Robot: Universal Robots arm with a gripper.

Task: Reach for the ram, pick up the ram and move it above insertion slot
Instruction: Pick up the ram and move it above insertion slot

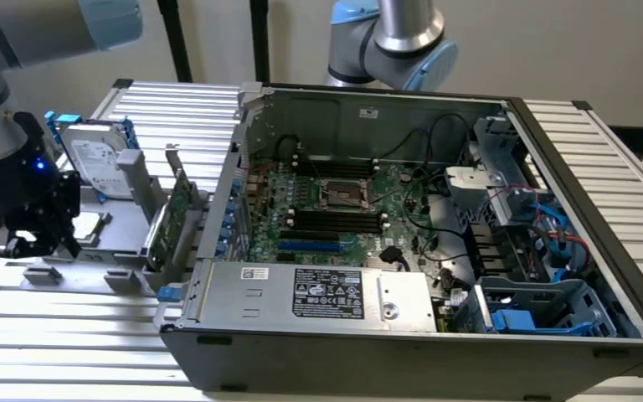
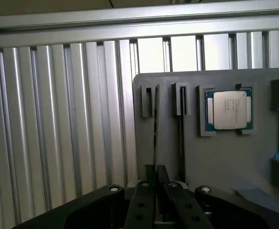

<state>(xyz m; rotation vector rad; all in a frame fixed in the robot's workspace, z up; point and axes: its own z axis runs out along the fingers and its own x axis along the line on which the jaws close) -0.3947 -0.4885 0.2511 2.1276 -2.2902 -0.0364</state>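
The hand is clamped narrowly on the ram, edge-on above the gray holder.

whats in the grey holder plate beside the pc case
A CPU lies flat in a recess of the grey holder plate. The ram hangs on edge above a narrow slot, its near end hidden between the gripper fingers. A second thin strip fills the next slot.

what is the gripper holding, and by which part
The long thin green ram stick, seen edge-on above the grey holder; the gripper appears shut on its upper edge.
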